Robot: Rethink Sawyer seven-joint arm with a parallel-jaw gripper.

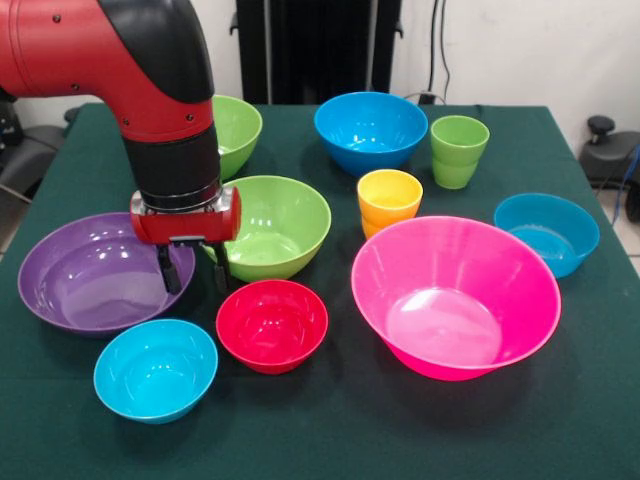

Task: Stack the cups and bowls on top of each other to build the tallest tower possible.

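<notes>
All bowls and cups stand apart on the green table; no tower shows. My gripper [193, 270] hangs open and empty between the large purple bowl [85, 275] and a lime green bowl [280, 225], above the small red bowl's [272, 325] far left. A small cyan bowl [155, 370] sits at the near left. The huge pink bowl [455, 297] is at the right. The yellow-orange cup [389, 200] and light green cup [459, 150] stand behind it. A blue bowl [370, 130] is at the back, another [547, 232] at the right. A second lime green bowl [235, 132] is partly hidden by my arm.
The table [330, 440] is covered with a dark green cloth. My red and black arm [150, 90] comes down at the left and blocks part of the back left. A black stand [315, 45] and cables are behind the table.
</notes>
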